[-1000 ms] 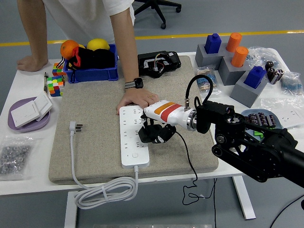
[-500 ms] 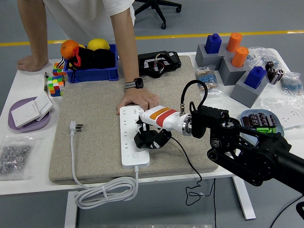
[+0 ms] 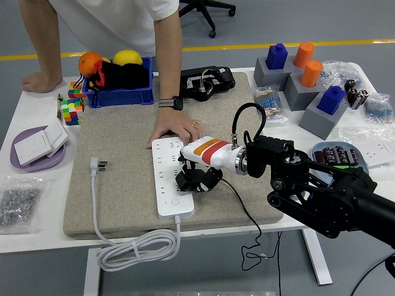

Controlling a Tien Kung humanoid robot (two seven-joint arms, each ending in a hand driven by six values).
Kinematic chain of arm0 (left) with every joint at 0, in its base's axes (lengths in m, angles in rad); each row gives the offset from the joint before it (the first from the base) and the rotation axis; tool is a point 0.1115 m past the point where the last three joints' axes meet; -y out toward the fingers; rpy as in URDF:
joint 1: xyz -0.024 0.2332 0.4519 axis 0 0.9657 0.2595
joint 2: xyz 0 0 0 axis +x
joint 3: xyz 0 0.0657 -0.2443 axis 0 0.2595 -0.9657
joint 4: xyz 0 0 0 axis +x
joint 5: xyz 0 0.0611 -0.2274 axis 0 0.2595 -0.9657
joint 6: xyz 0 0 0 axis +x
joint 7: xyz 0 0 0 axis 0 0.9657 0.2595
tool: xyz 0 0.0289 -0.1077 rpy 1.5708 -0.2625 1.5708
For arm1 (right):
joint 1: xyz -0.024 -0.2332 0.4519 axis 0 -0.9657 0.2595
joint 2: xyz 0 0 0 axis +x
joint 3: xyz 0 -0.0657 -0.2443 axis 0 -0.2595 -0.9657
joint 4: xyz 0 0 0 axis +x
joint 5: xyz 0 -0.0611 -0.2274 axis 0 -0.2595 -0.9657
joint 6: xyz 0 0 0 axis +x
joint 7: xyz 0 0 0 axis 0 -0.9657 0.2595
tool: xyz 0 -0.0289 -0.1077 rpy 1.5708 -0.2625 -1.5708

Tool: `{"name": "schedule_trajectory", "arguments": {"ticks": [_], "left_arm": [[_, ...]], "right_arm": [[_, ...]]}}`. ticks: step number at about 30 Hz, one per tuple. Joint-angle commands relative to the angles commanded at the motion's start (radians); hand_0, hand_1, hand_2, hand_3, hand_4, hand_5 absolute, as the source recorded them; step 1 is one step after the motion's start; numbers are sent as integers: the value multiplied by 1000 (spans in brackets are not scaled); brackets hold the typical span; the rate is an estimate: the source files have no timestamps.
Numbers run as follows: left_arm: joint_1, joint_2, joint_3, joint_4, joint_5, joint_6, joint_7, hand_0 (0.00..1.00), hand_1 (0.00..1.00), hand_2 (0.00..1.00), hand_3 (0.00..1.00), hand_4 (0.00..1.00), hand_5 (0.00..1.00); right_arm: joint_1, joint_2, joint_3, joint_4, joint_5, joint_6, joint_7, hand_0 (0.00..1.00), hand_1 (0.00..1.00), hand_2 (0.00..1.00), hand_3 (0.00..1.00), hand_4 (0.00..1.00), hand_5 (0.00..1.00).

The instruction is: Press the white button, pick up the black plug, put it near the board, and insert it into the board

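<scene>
Your right hand [image 3: 196,179] comes in from the right w/ its black fingers curled tight round the black plug [image 3: 190,182], holding it right at the white board [image 3: 172,177], approx mid-length on its right side. Can't tell if the pins are seated yet; the fingers hide that spot. Plug's thin black cord [image 3: 247,217] trails off over the grey mat [image 3: 123,172] and drops past the bench [image 3: 37,237] front edge. Board's white button [image 3: 176,201] sits near its near end, uncovered. A person's hand [image 3: 176,129] lies flat at the board's far end, pinning it. Board's own white cable [image 3: 133,246] is coiled at the front edge.
</scene>
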State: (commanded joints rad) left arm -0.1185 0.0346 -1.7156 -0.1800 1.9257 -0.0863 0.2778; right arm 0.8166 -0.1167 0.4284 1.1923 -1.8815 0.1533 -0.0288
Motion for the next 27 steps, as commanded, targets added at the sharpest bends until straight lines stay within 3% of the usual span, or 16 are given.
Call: {"name": "schedule_trajectory", "arguments": {"ticks": [27], "left_arm": [[3,3,-1,0,8,-3,0,787,736,702,767,540,469]], "right_arm": [[13,28,-25,-16,-9,-9,11,267,402,395,441,803,2]]}}
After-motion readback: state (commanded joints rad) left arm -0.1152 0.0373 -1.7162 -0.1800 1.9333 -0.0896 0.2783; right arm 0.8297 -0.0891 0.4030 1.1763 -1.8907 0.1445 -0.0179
